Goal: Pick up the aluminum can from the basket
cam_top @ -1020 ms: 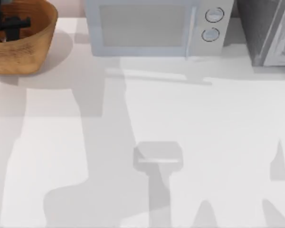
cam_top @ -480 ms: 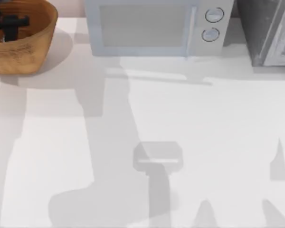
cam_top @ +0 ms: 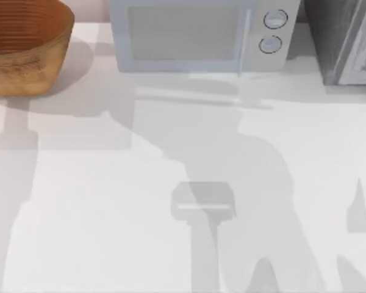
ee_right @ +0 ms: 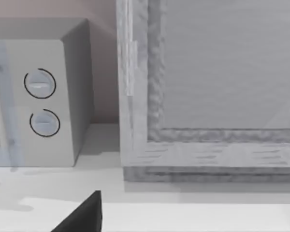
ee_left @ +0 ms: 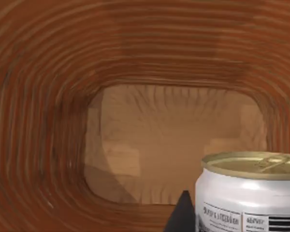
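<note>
Basket (cam_top: 25, 58) sits at the far left corner of the white surface (cam_top: 171, 152), orange-brown ribbed inside, tan outside. Left wrist view looks into the basket (ee_left: 48, 96): ribbed walls all round, flat woven floor in the middle. Aluminum can (ee_left: 249, 193) stands upright there, tan-gold lid with pull tab facing up, silver body with printed label; whether it touches the basket floor cannot be told. A dark fingertip (ee_left: 181, 217) of the left gripper shows just beside the can; whether the left jaws are clenched on it or released cannot be told.

Pale grey microwave (cam_top: 198, 33) at the far middle, two round knobs on its right side. Grey textured box (cam_top: 348, 39) at the far right, next to the microwave (ee_right: 43, 96). A dark part of the right arm (ee_right: 82, 215) shows over the surface near the box (ee_right: 208, 87); right jaws' state cannot be told.
</note>
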